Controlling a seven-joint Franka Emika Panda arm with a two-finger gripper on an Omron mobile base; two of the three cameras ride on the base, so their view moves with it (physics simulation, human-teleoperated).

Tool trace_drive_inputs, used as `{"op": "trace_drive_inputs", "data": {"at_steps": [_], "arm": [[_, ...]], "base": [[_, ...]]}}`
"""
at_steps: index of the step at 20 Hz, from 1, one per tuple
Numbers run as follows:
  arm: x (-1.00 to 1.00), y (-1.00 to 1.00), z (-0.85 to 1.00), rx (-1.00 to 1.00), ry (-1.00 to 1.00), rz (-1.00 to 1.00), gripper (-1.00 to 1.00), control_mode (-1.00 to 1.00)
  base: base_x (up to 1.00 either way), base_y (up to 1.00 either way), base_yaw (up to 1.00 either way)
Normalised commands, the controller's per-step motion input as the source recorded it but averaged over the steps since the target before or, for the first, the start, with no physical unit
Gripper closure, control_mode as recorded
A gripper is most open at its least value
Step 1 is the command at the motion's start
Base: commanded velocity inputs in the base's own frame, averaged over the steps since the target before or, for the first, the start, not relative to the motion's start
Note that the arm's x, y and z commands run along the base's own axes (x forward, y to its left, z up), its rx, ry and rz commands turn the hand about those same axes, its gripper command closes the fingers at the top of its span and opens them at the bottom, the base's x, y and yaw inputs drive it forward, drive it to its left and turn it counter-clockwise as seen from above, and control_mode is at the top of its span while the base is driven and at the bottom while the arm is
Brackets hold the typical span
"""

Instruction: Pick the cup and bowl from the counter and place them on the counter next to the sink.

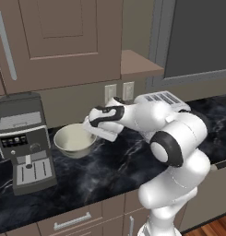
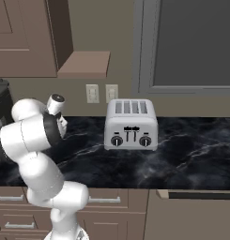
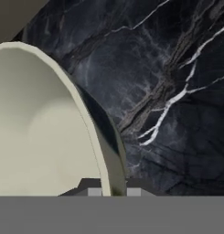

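1. The bowl sat on the black marble-look bench, just beside the coffee machine and on the side of it that faced the toaster.
2. The bowl stood upright with its cream inside open to view and its greyish outside facing the bench's front edge.
3. The gripper reached down to the bowl's rim on the side away from the coffee machine.
4. In the hand view the bowl's rim ran up from between the two dark finger tips, one tip inside the bowl and one outside it.
5. The jaws were drawn nearly together and pinched the thin wall of the bowl at its rim.
6. The white arm bent across the bench from the bowl toward the toaster's side, with its dark-ringed elbow nearer the bench's front edge than the bowl.
7. The toaster stood at the back of the bench, well apart from the bowl, with two wall outlets on the wall above and just to the bowl's side of it.
8. Drawer fronts with metal handles ran below the bench's front edge, under the bowl.
9. A wooden wall cabinet hung above the bowl and the coffee machine.
10. Whether the bowl's base still touched the bench could not be told from these views.
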Motion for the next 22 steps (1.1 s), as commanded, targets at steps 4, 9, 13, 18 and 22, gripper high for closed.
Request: {"op": "trace_drive_inputs", "data": {"at_steps": [4,9,13,18,22], "arm": [[-0.53,-0.60,0.28,0.06,-0.04,0.00,1.00,-1.00],[-0.51,-0.50,0.49,0.09,0.01,0.00,1.00,-1.00],[-0.58,-0.28,0.57,0.08,0.12,0.00,1.00,-1.00],[-0.54,-0.40,0.33,0.01,0.16,0.00,1.00,-1.00],[-0.26,-0.59,0.03,0.00,0.07,0.00,1.00,-1.00]], "base": [[0.00,0.00,0.00],[0.00,0.00,0.00],[0.00,0.00,0.00],[0.00,0.00,0.00],[0.00,0.00,0.00]]}}
